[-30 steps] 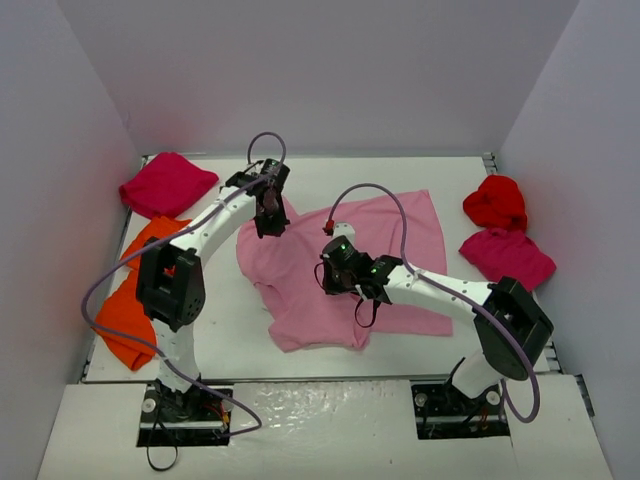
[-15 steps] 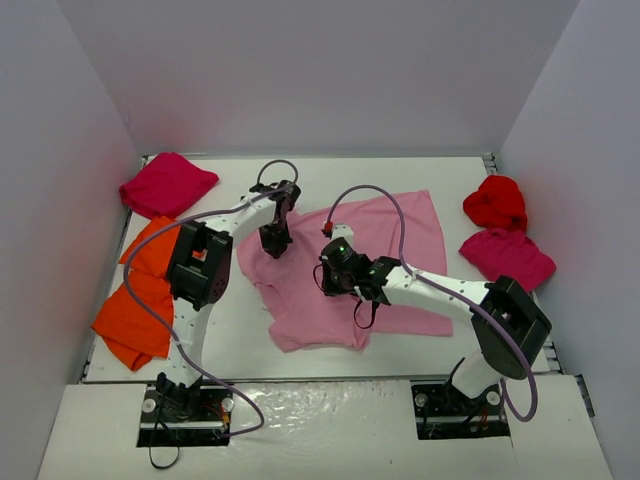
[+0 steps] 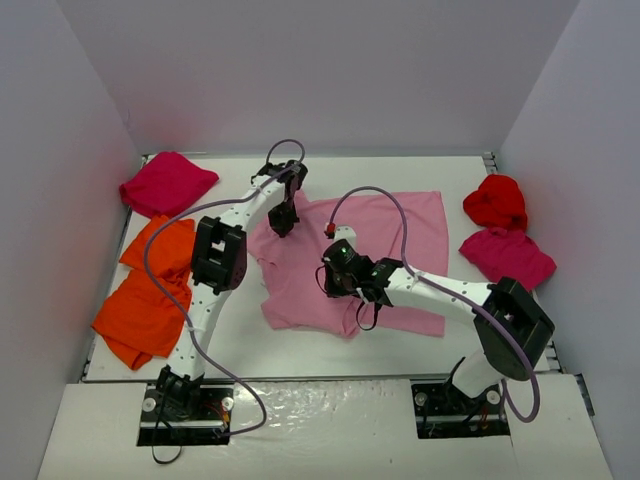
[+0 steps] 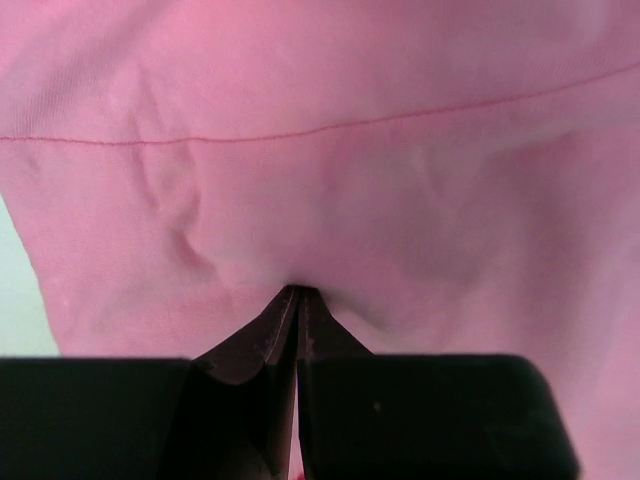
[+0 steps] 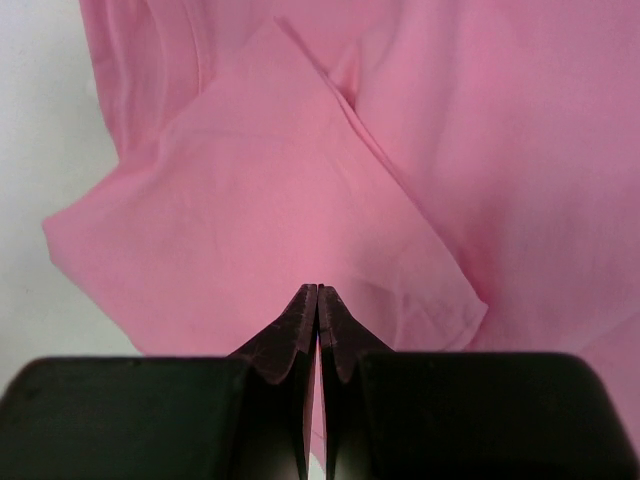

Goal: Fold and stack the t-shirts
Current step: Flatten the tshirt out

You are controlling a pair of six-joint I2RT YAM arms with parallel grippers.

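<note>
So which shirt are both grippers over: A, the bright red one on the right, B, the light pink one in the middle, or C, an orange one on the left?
B: the left gripper and right gripper both show shut fingertips over the light pink shirt in their wrist views.

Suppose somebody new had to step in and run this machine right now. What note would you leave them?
Grippers: left gripper shut, pinching the pink t-shirt at its far-left edge; right gripper shut, empty above it near a sleeve.
Things: pink t-shirt spread in the middle, unfolded. Orange t-shirts crumpled at left, magenta t-shirt far left, red t-shirt and second magenta t-shirt at right.
Done: no fold, no stack.
Left: fold pink, then the rest, stack all.
</note>
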